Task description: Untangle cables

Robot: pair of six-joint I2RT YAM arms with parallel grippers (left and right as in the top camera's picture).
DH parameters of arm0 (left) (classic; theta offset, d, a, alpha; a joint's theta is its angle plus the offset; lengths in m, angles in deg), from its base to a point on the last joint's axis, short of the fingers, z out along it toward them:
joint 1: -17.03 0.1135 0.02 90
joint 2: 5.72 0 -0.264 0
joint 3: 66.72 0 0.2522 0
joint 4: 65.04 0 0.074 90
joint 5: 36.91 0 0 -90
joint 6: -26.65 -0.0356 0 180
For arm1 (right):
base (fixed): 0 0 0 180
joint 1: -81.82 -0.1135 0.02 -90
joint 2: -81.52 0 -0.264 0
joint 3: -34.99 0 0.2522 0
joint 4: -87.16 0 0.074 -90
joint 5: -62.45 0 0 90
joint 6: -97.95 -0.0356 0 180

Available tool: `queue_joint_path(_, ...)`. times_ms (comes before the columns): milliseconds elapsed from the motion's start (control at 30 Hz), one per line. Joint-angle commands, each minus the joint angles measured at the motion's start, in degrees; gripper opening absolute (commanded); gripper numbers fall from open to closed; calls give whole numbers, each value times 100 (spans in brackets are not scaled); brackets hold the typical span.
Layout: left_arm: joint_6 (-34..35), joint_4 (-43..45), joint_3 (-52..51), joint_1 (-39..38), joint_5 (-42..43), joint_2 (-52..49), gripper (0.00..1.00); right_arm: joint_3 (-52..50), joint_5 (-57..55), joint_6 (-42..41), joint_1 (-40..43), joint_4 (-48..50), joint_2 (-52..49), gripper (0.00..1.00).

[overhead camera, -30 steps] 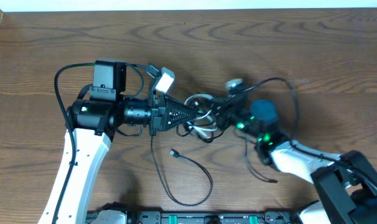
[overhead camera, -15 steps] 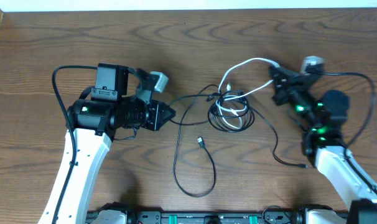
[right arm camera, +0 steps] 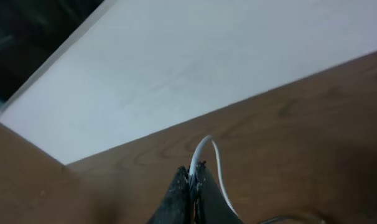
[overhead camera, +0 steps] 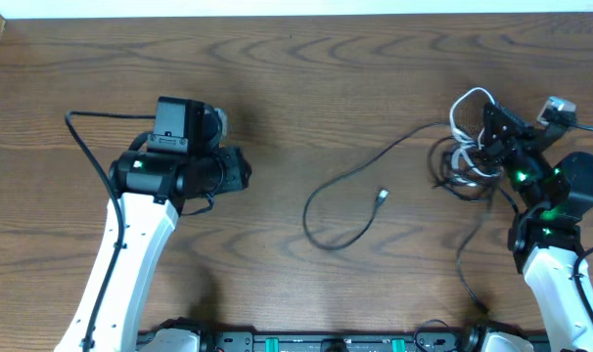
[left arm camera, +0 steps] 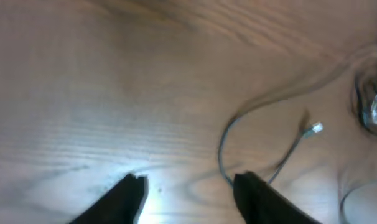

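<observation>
My right gripper point(overhead camera: 486, 119) at the far right is shut on the white cable point(overhead camera: 462, 104), which loops up out of its fingertips point(right arm camera: 193, 169) in the right wrist view as the white cable point(right arm camera: 208, 148). Just below it in the overhead view hangs the small bundle of black cables point(overhead camera: 461, 166). One black cable point(overhead camera: 328, 192) trails left from the bundle across the table, curls round and ends in a small plug point(overhead camera: 383, 196). My left gripper point(left arm camera: 188, 186) stands open over bare wood with nothing between its fingers. The same black cable point(left arm camera: 223, 142) and plug point(left arm camera: 314, 129) lie beyond it.
A thick black wire point(overhead camera: 81, 119) arcs from the left arm's base. Another black lead point(overhead camera: 471, 256) runs down beside the right arm. A white strip point(overhead camera: 296, 8) borders the table's far edge and a rail point(overhead camera: 296, 342) lines the front edge.
My left gripper has opened, let go of the cables and drawn back left. The right arm has pulled the bundle far to the right, leaving one black cable stretched across the middle.
</observation>
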Motion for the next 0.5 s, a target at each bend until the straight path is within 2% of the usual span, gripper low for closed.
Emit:
queue_joint_path(0, 852, 59, 87, -28, -155, -144, 66, 107, 791, -417, -94, 125, 92, 1)
queue_joint_path(200, 282, 625, 87, -356, 796, -380, 73, 107, 1331, -472, -883, 367, 92, 1)
queue_joint_path(333, 269, 925, 87, -688, 802, -505, 76, 164, 1311, -474, -1432, 702, 92, 1)
queue_joint_path(467, 240, 997, 87, -1029, 807, -570, 75, 588, 1272, -610, -1582, 859, 92, 1)
